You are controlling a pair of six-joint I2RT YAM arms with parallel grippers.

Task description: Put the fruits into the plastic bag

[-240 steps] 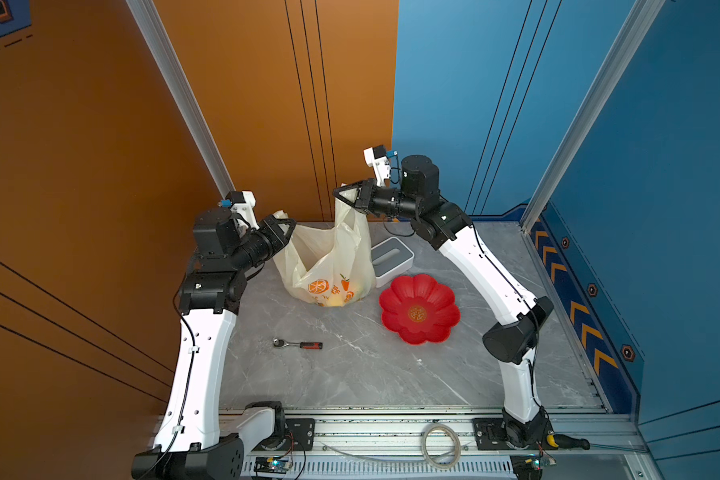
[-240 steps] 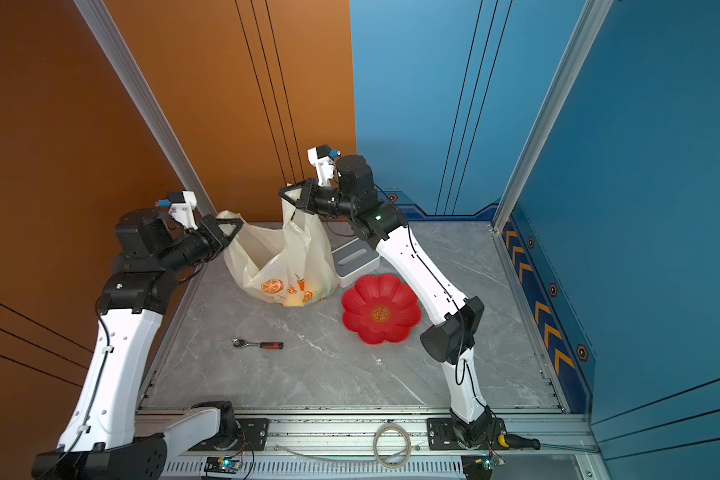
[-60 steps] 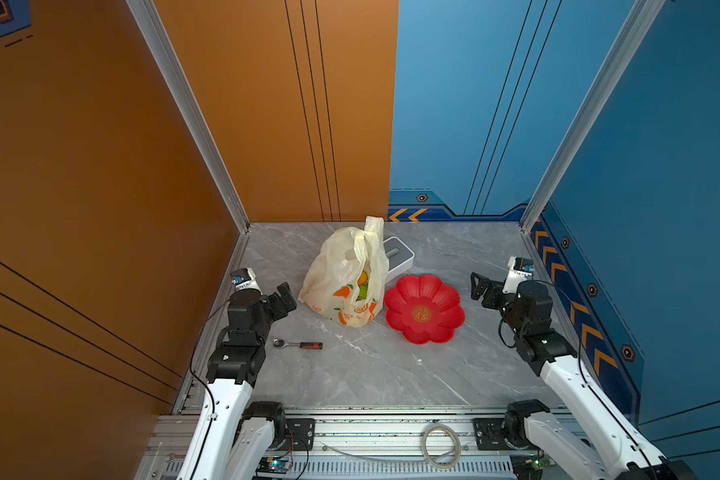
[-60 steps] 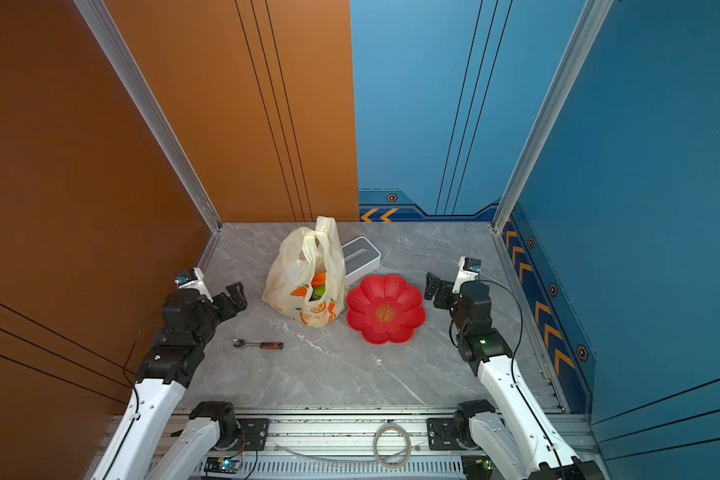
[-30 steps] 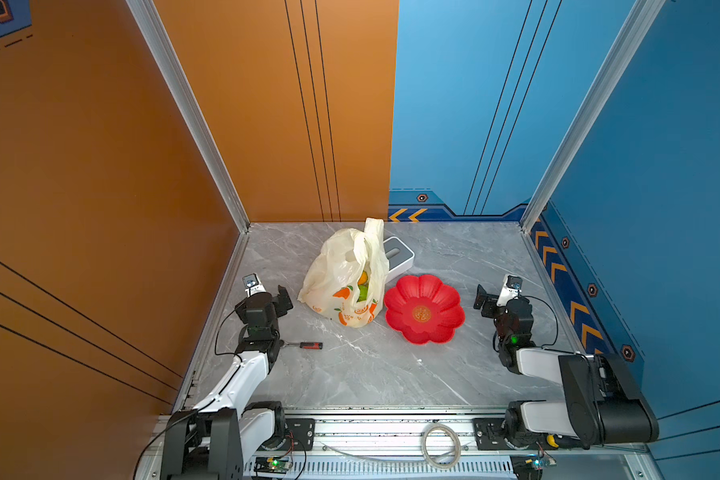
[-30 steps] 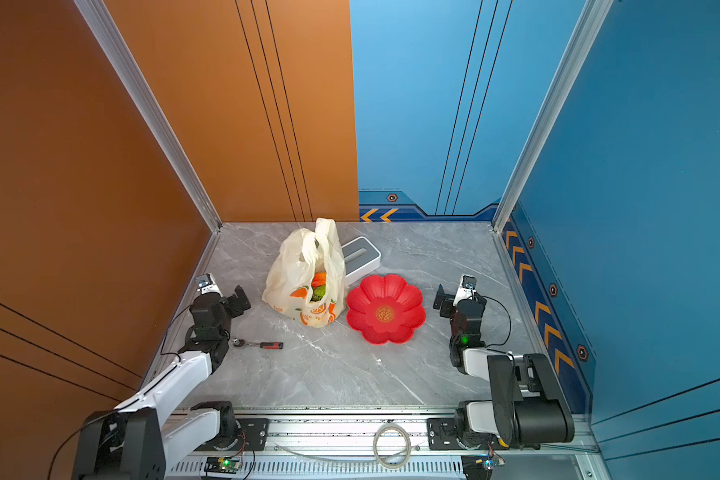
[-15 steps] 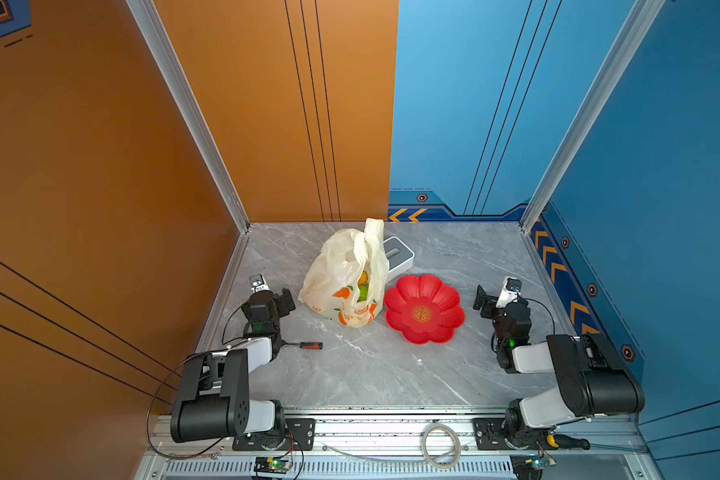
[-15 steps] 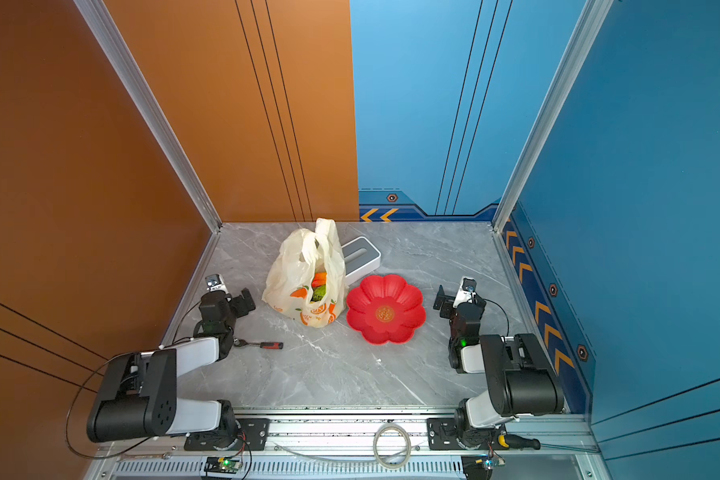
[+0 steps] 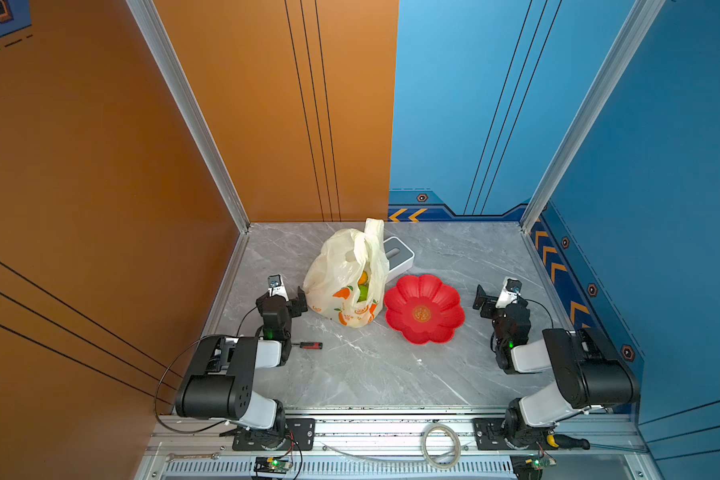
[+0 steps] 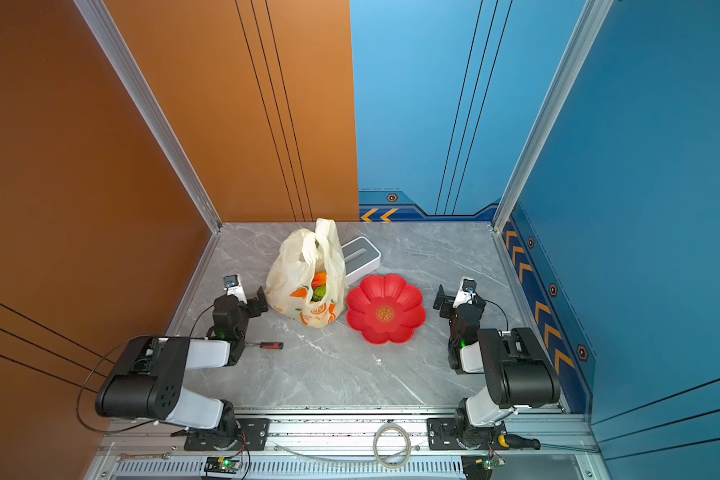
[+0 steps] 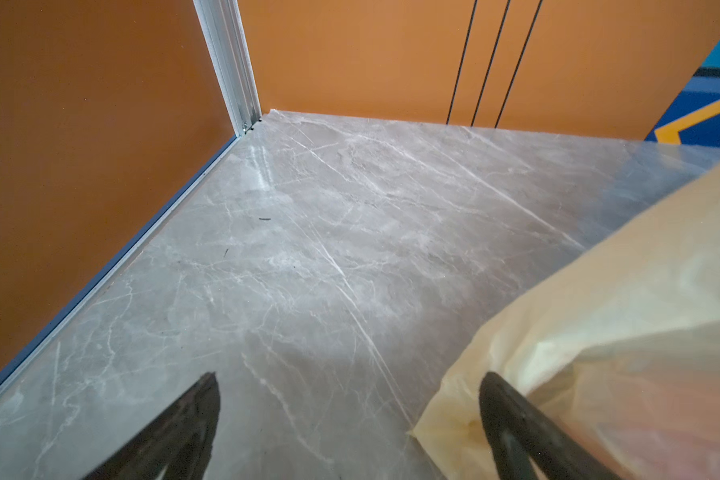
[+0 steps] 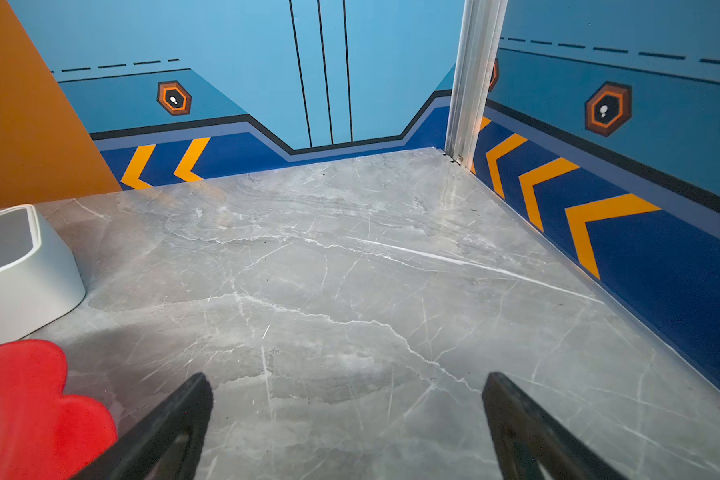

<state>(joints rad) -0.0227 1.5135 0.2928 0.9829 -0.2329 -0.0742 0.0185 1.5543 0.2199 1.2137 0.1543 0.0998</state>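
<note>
The fruits (image 9: 362, 292) lie inside the plastic bag (image 9: 337, 270), green and orange showing through its gaping mouth; the bag stands slumped on the grey desk (image 9: 371, 370), left of centre toward the back. At far left the left gripper (image 9: 292, 294) sits low near the desk with its jaws spread wide and nothing between them; in the left wrist view one finger (image 11: 512, 419) overlaps the bag's side, and whether it touches cannot be told. A red-handled ratchet wrench (image 9: 311, 345) lies on the desk beside that arm. Behind the bag, partly hidden by it, sits a white-grey box (image 9: 400, 254). Just right of the bag rests a red flower-shaped dish (image 9: 422, 309). At far right the right gripper (image 12: 346, 386) is spread wide over bare desk, near the dish but not touching it
</note>
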